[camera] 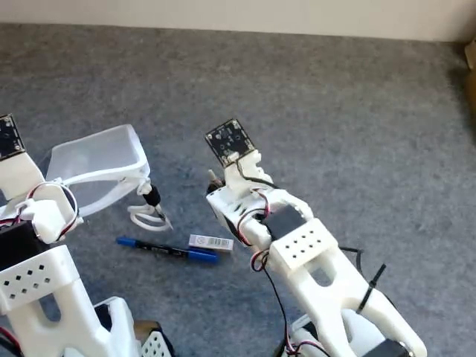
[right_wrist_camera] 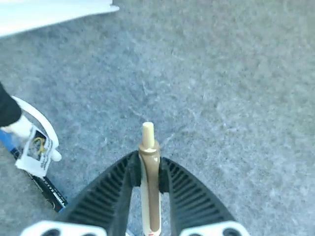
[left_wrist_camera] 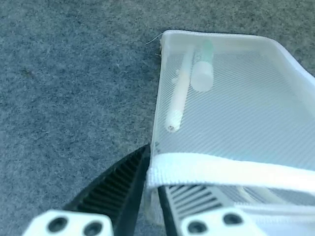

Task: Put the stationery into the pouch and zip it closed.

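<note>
We see the pouch (camera: 100, 160), white see-through mesh, at the left of the gray felt table (camera: 357, 104). Its open mouth faces the arms and its closed end points to the far side. The left gripper (left_wrist_camera: 152, 172) pinches the white band at the pouch's mouth, one finger outside and one inside. Two things lie in the pouch, both with their long sides running from the mouth toward the closed end: a white pen (left_wrist_camera: 178, 93) and a short clear tube (left_wrist_camera: 202, 73) with a green end. The right gripper (right_wrist_camera: 149, 162) is well above the table near the middle. Its fingers are pressed on a tan pen (right_wrist_camera: 147, 142), which lies along them with its pale tip sticking out past the fingertips, pointing away from the arm. On the table between the two arms lies a blue pen (camera: 167, 250). Its long side runs across the table, with the blue cap toward the right arm. There is white writing on its dark middle, too small for us to read. A white eraser (camera: 210, 242) lies just beside the cap end, also lying across the table. Its paper label has dark print we cannot read. A white cord loop (camera: 149, 219) with a black knob (camera: 152, 197) lies by the pouch's near corner.
</note>
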Controlling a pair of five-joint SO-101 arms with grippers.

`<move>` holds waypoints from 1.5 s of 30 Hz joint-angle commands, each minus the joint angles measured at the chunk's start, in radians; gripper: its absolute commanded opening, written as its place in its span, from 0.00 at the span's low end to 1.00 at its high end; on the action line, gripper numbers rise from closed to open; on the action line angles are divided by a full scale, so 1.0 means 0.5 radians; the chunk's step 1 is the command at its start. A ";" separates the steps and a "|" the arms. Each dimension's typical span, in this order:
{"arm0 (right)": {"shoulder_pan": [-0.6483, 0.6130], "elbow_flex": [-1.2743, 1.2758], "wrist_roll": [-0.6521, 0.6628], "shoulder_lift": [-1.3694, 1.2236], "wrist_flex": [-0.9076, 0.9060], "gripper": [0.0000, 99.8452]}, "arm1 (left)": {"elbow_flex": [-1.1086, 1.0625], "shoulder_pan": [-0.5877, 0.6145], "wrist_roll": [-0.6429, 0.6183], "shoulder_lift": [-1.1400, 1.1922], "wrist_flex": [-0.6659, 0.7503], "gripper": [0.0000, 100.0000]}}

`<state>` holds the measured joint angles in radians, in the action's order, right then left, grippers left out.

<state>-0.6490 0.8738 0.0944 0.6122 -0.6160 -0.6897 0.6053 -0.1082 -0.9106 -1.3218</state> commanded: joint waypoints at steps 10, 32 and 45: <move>-0.091 0.186 0.009 0.609 0.051 0.00 | 0.014 -0.029 -0.018 -0.002 0.034 0.01; -0.256 0.425 0.009 1.493 0.051 0.00 | 0.014 -0.032 -0.021 -0.002 0.034 0.01; -0.526 0.428 0.006 2.162 0.051 0.00 | 0.020 -0.035 -0.021 -0.002 0.034 0.01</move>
<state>-0.8485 1.1009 0.0944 1.6372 -0.6145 -0.6897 0.6022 -0.1082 -0.9106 -1.3218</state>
